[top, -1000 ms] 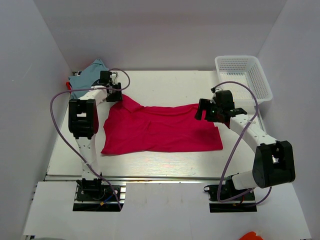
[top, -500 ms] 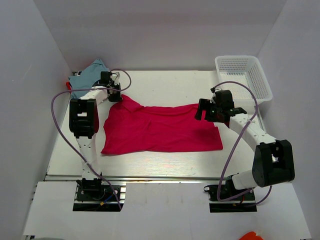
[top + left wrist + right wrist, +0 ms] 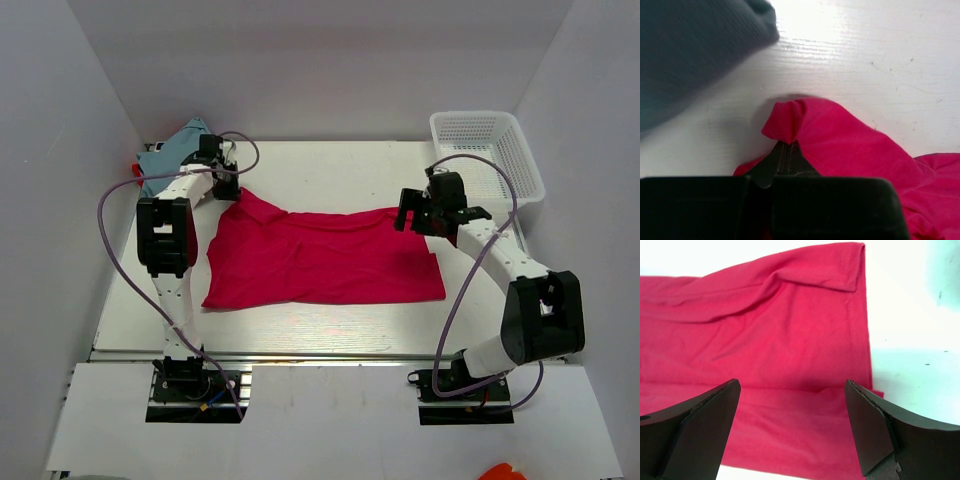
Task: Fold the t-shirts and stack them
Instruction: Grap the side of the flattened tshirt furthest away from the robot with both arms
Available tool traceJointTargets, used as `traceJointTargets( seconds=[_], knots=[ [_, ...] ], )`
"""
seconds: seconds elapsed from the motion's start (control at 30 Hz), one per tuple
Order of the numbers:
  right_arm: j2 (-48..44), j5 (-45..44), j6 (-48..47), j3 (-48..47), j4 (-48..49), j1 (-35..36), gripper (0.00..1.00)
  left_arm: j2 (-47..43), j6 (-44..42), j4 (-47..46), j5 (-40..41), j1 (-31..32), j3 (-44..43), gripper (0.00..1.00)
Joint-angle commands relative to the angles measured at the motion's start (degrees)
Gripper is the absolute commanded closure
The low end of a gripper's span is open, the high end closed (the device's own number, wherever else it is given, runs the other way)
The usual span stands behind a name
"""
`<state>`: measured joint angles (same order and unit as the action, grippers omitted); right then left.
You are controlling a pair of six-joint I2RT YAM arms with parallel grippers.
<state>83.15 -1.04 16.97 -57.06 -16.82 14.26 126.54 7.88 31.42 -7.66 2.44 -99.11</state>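
Pink t-shirt point(image 3: 320, 258) lies spread across the middle of the table point(image 3: 330, 170), mostly flat, with loose wrinkles near its far edge. My left gripper point(image 3: 785, 150) is pinched tight on its far-left corner; a small nub of cloth bunches up just past the tips. My right gripper point(image 3: 791, 385) hangs with jaws wide apart over the far-right corner, hem and stitch line between them, touching nothing as far as I can tell.

Blue-grey t-shirt point(image 3: 175, 150) is heaped at the far-left corner of the table. A sliver of red beside it is probably the red t-shirt point(image 3: 139, 170). Basket point(image 3: 487, 150) sits far right, well apart from the cloth.

Handling, my judgement: thin, light and limp, so it will sag and drag rather than hold a line. Best hold is on the doubled hem at a corner, where the layers are thicker and less likely to slip. Right side should take the hemmed corner to match the left.
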Motion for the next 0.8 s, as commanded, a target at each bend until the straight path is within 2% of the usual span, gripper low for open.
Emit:
traceJointTargets(
  seconds=[0.0,0.27,0.37,0.4,0.53,0.77],
  knots=[
    [1.66,-3.62,0.69,-3.32,-0.58,-0.20,0.10,-5.26,0.38,3.20,2.03,-0.33,-4.59,1.00],
    [4.21,-1.86,-0.18,-3.85,-1.20,-0.29,0.10,-1.48,-0.85,7.34,4.94,-0.33,-10.66,0.97],
    [4.82,-2.04,-0.36,-4.46,-1.46,-0.37,0.10,-1.47,-1.46,7.34,2.92,-0.33,-11.19,0.89],
    [5.00,-2.65,-0.45,-4.90,-1.46,-0.11,0.10,-1.47,-1.99,7.34,2.39,-0.33,-11.19,0.82],
    [5.53,-2.57,-0.45,-5.43,-1.64,-0.11,0.10,-1.47,-1.99,7.34,3.09,-0.33,-11.71,0.77],
    [5.97,-2.04,-0.89,-5.17,-1.46,-0.03,0.10,1.07,-2.61,8.56,2.48,-0.33,-13.82,0.80]
  ],
)
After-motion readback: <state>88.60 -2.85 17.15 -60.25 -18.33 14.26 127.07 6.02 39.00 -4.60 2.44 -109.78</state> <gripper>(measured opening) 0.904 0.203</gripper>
